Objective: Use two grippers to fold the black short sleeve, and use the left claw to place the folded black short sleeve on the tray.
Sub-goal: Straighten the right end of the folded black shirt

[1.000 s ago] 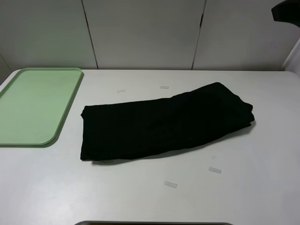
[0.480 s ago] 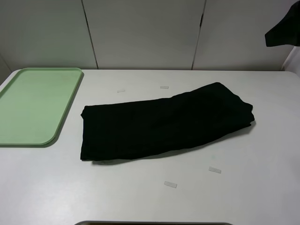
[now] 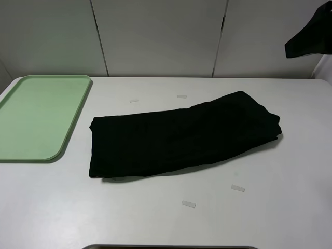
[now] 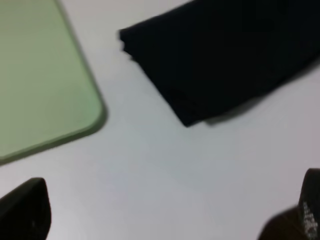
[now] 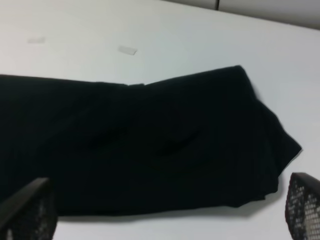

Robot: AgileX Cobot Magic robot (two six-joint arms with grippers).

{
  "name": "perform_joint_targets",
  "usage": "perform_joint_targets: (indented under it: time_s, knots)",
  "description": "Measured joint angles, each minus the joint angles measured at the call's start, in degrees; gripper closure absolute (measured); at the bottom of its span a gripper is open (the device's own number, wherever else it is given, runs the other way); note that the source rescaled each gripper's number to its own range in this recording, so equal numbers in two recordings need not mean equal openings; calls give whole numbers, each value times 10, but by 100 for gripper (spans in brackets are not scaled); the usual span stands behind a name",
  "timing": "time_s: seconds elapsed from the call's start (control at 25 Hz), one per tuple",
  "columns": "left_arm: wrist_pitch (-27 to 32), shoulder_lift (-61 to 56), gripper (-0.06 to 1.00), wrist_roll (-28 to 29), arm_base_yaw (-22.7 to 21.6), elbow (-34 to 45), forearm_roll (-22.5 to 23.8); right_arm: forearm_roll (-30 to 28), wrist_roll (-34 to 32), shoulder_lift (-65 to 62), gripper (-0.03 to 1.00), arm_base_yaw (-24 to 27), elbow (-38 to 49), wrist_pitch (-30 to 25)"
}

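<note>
Exterior high view: the black short sleeve (image 3: 181,137) lies folded into a long, soft band mid-tabletop (image 3: 155,223), near but apart from the mint-green, round-cornered, low-rimmed tray (image 3: 39,116) at the left.

Left wrist view: left pincer (image 4: 165,210) spread wide, holding nothing; smooth tabletop lies between its tips, with the tray's corner and the cloth's end beyond.

Right wrist view: right pincer (image 5: 167,202) spread wide, empty; mesh-textured fingers (image 5: 305,205); matte, creased cloth between them.
</note>
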State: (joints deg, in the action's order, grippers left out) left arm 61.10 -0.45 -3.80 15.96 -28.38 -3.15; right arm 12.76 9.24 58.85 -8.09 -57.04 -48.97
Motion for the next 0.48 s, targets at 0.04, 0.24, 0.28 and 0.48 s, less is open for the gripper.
perform_joint_targets:
  time_s: [0.04, 0.24, 0.28, 0.48]
  knots:
    - [0, 0, -6, 0, -19, 0, 0, 2, 0, 0, -3, 0, 0, 0]
    - [0, 0, -6, 0, -85, 0, 0, 9, 0, 0, -3, -12, 0, -1]
    - [0, 0, -6, 0, -89, 0, 0, 9, 0, 0, -3, -20, 0, -2]
    - [0, 0, -6, -1, -94, 0, 0, 9, 0, 0, -3, -52, 0, -3]
